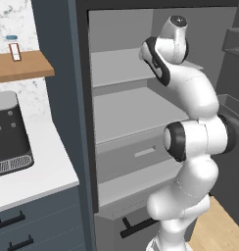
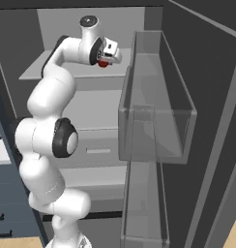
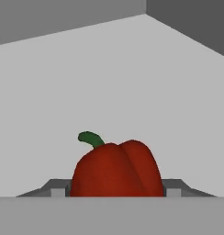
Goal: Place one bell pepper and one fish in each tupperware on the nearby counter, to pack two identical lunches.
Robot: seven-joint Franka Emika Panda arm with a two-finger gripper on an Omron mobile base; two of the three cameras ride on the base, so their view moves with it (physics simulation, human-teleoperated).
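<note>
We have the hand (image 2: 106, 59) deep inside the open fridge, over the upper shelf (image 2: 66, 71), and the red bell pepper (image 3: 116, 169) sits squarely between the two fingers (image 3: 58, 188). In the hand view a grey finger pad stands hard against each flank of the pepper, so we read the hand as partly closed and clamped on it, with the green stem pointing up and away from us. From the right base view a red patch shows just below the hand, near the right end of that shelf, beside the clear door bins (image 2: 156, 116).

What worries us from here is the grip itself. The pepper is rounded and glossy, and the pads seem to catch it low on its sides; if we lift sharply it could roll or squirt out and drop back onto the shelf. We cannot tell whether it rests on the shelf or is lifted clear of it.

The withdrawal is tight too: the door bins stand close on the right, and a wide swing could knock the pepper loose.

The white counter (image 1: 40, 171) lies well to the left, carrying a dark appliance (image 1: 9, 135).
</note>
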